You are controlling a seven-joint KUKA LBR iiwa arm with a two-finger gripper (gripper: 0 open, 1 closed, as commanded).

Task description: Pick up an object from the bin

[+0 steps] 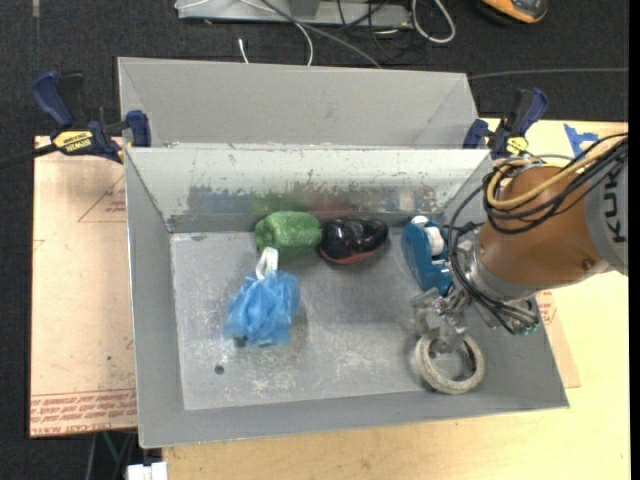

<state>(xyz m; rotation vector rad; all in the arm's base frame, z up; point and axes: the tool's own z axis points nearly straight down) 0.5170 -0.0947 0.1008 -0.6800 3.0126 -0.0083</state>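
My gripper [444,320] hangs low in the bin's right front corner, right at the far edge of a whitish tape roll [450,366] that lies flat on the floor. A blue and white object [424,250] stands just behind the gripper against the right wall, partly hidden by the arm. Whether the gripper touches the roll cannot be made out.
A dark red and black rounded object [352,240] and a green lumpy object [288,231] lie along the back wall. A blue mesh bath sponge [264,306] with a white loop lies left of centre. The arm's orange cover and cables reach in over the right rim.
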